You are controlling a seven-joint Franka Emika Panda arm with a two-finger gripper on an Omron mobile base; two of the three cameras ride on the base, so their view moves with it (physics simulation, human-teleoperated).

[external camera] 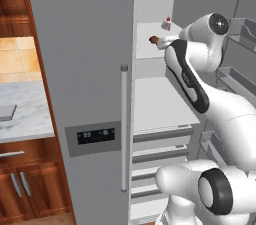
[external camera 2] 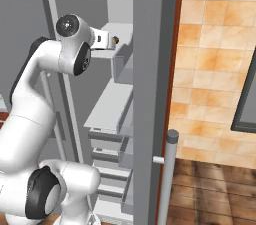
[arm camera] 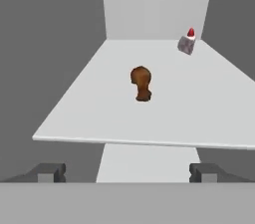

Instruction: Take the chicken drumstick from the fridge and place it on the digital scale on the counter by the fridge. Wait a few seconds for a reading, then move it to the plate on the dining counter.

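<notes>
- The fridge [external camera: 90, 69] stands with its right door open; its white shelves are seen in the right half of the left base view.
- The drumstick [arm camera: 141, 83] lies in the middle of the hand view, on a white shelf [arm camera: 199, 113], a little back from the front edge of it.
- In the left base view the drumstick [external camera: 154, 40] is a small brown spot in the upper middle, at the left of the wrist.
- A small item with red top [arm camera: 187, 43] stands in the upper right of the hand view, near the back of the same shelf, well apart from the drumstick.
- The gripper [arm camera: 127, 172] is spread wide: its two dark fingertips [arm camera: 50, 172] rise at the bottom left and bottom right of the hand view, with nothing between them.
- The gripper is in front of the shelf edge and touches neither the drumstick nor the shelf.
- The arm [external camera: 200, 94] reaches from the lower right of the left base view up into the fridge.
- The scale [external camera: 6, 113] lies at the left edge of the left base view, on a marble counter [external camera: 30, 114].
</notes>
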